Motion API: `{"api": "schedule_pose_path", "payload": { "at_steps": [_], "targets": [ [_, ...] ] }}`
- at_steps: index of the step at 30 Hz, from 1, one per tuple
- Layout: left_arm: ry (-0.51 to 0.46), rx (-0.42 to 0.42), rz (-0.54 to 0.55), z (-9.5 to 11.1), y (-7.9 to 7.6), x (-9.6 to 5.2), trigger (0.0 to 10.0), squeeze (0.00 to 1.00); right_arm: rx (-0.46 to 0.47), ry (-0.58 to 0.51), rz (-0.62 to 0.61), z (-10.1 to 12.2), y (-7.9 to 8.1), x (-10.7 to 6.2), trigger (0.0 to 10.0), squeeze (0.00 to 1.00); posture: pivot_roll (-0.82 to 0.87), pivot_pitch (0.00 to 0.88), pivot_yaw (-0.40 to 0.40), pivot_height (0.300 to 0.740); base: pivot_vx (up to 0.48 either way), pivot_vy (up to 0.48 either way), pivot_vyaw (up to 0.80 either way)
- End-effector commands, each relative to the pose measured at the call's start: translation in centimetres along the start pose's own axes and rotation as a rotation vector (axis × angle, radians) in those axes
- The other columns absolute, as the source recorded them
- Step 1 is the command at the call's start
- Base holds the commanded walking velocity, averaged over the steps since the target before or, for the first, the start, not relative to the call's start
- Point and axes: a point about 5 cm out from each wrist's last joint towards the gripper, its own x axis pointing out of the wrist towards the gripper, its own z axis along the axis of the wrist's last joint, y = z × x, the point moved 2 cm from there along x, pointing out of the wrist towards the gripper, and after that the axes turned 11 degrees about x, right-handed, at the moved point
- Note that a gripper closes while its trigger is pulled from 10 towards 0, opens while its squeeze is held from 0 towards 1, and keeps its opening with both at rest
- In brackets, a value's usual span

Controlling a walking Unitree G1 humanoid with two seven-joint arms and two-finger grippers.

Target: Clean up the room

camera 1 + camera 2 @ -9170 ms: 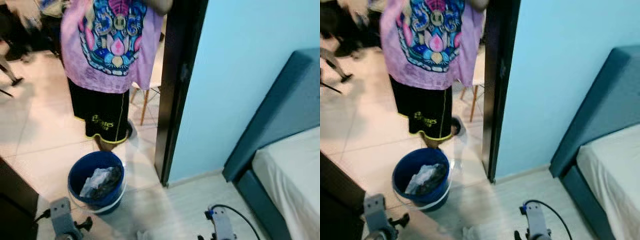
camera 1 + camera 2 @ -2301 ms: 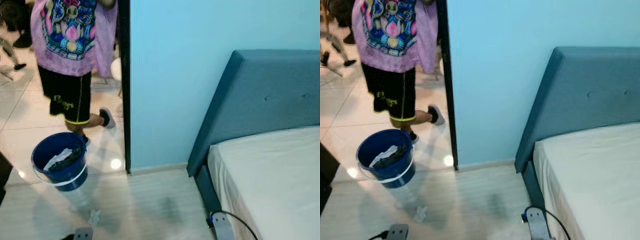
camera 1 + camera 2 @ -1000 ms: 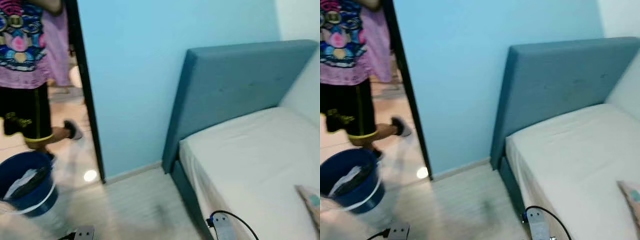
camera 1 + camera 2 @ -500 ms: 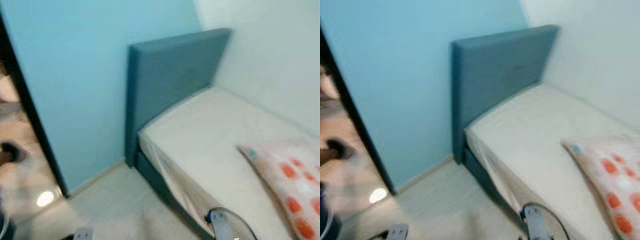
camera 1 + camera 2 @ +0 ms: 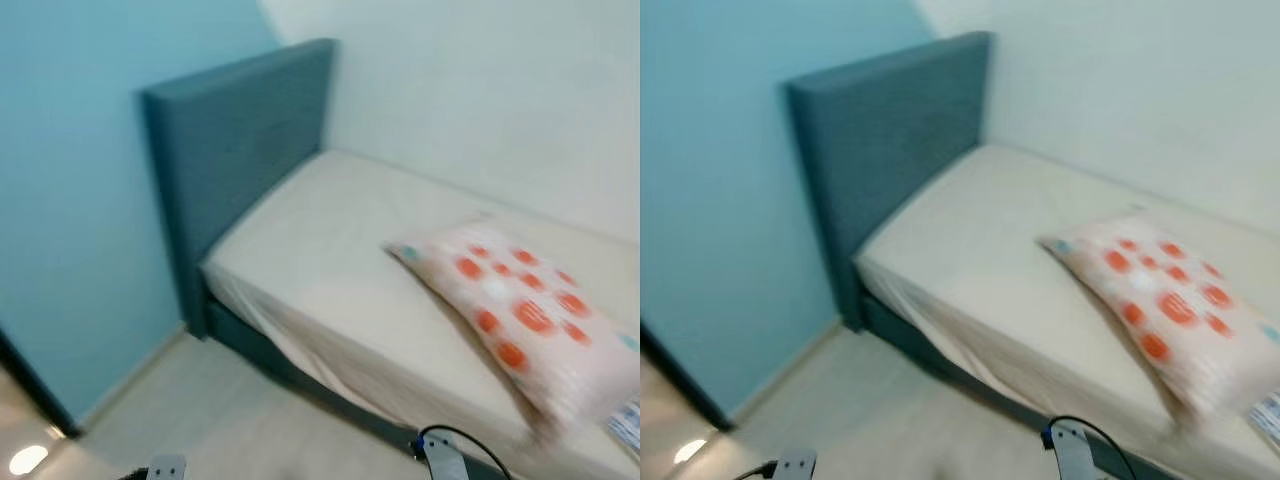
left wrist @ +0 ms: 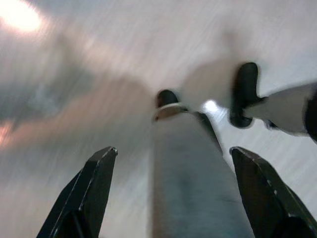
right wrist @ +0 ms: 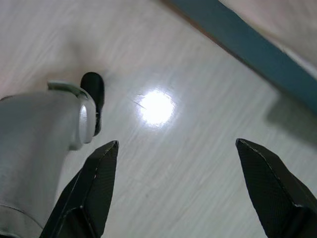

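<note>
Pale flooring (image 5: 890, 410) runs up to a bed (image 5: 330, 260) with a blue headboard (image 5: 235, 150); I see a spotted pillow (image 5: 510, 315) lying on the mattress. Left claw (image 6: 173, 198) and right claw (image 7: 178, 193) both hang wide open above the floor, holding nothing.

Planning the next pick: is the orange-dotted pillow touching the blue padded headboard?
Apart. The left eye view shows bare mattress between the orange-dotted pillow and the blue padded headboard.
</note>
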Motion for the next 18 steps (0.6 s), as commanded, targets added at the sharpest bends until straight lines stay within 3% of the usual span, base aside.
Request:
{"api": "schedule_pose_path", "payload": {
  "at_steps": [1, 18],
  "targets": [
    [0.009, 0.005, -0.006, -0.3, -0.2, -0.02, 10.0, 0.0, -0.025, -0.003, -0.004, 0.25, -0.14, 0.0, 10.0, 0.0, -0.13, 0.06, -0.087, 0.728, 0.0, 0.0, -0.77],
    [-0.006, 0.006, -0.011, -0.16, -0.31, -0.03, 10.0, 0.0, -0.031, -0.005, -0.01, 0.28, -0.28, -0.01, 10.0, 0.0, -0.13, 0.066, -0.089, 0.728, 0.0, 0.0, -0.77]
  ]
}}
